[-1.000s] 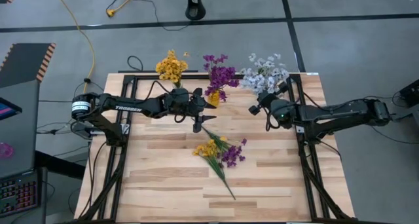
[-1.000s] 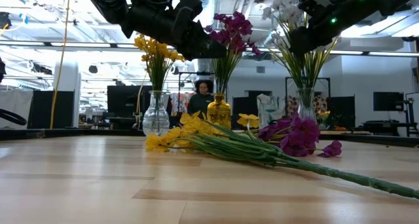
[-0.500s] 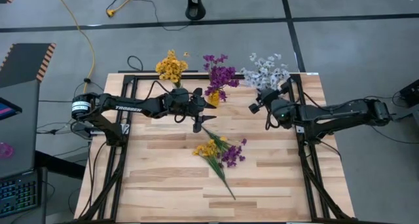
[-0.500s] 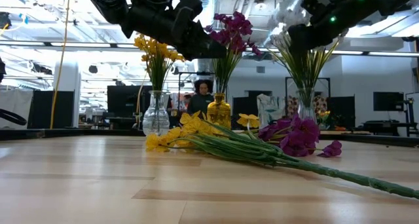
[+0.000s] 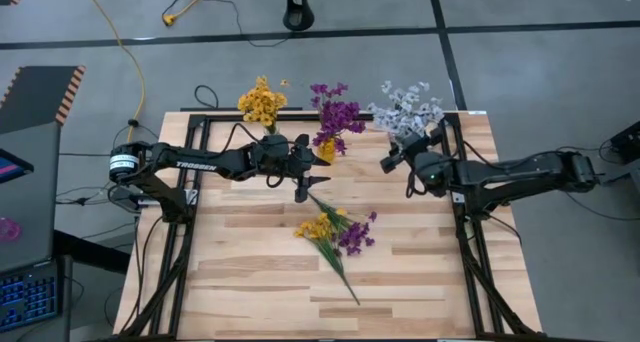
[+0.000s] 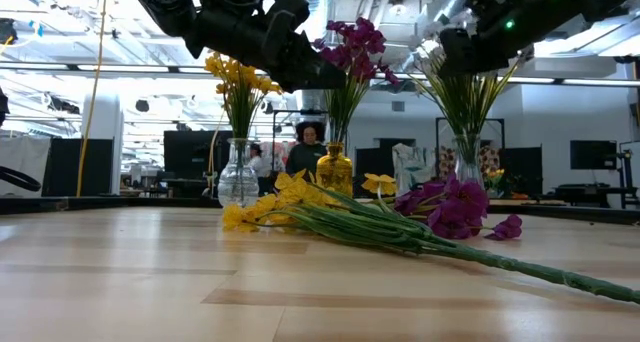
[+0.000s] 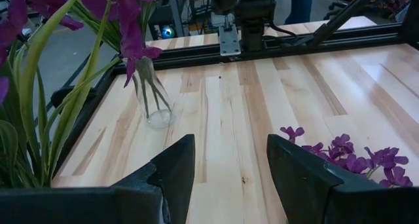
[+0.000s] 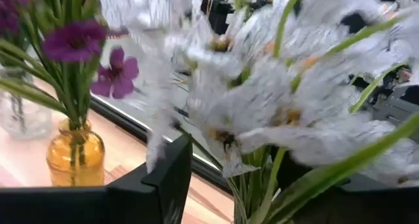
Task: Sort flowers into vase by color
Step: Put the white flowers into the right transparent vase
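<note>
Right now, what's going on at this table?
Three vases stand along the far edge: yellow flowers, purple flowers and white flowers. The right gripper is up among the white blossoms; whether it holds a stem is unclear. The left gripper hangs open and empty above the table, near the purple vase. A mixed bunch of yellow and purple flowers lies unsorted mid-table.
</note>
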Controlling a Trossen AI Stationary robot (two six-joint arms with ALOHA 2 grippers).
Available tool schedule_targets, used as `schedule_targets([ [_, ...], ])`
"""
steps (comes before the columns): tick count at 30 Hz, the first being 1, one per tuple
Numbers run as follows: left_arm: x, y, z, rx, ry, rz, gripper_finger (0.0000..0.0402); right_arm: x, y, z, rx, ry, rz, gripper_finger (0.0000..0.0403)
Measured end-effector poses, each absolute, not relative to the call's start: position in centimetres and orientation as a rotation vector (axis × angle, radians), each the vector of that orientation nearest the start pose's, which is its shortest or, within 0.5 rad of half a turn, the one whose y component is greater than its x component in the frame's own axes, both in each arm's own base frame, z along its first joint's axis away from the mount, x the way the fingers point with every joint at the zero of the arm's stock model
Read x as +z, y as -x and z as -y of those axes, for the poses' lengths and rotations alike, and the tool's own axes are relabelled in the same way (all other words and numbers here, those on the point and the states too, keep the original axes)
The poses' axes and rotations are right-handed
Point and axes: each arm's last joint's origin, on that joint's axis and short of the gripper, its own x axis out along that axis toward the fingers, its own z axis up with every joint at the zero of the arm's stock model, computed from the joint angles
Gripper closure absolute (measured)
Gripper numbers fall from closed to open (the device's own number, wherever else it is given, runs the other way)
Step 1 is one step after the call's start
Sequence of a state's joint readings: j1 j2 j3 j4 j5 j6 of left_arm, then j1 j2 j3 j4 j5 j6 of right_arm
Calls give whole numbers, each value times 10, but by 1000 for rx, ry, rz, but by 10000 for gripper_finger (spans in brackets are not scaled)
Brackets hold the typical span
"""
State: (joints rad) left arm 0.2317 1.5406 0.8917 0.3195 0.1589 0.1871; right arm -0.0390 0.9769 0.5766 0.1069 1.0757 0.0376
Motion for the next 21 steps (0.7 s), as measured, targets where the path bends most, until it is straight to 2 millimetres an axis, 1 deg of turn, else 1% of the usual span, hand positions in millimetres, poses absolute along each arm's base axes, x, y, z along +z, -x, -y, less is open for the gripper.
schedule_targets([
  [4, 236, -327, -72, 42, -121, -329, 223, 268, -192, 29, -1094, 65, -208, 168],
  [9, 236, -327, -72, 42, -124, -329, 223, 279, -181, 26, -1077, -4, -259, 168],
  [17, 236, -327, -72, 42, -124, -329, 223, 289, -173, 21, -860, -199, -446, 168],
  [21, 236, -327, -72, 41, -125, -330, 223, 295, -173, 20, -790, -241, -470, 168],
])
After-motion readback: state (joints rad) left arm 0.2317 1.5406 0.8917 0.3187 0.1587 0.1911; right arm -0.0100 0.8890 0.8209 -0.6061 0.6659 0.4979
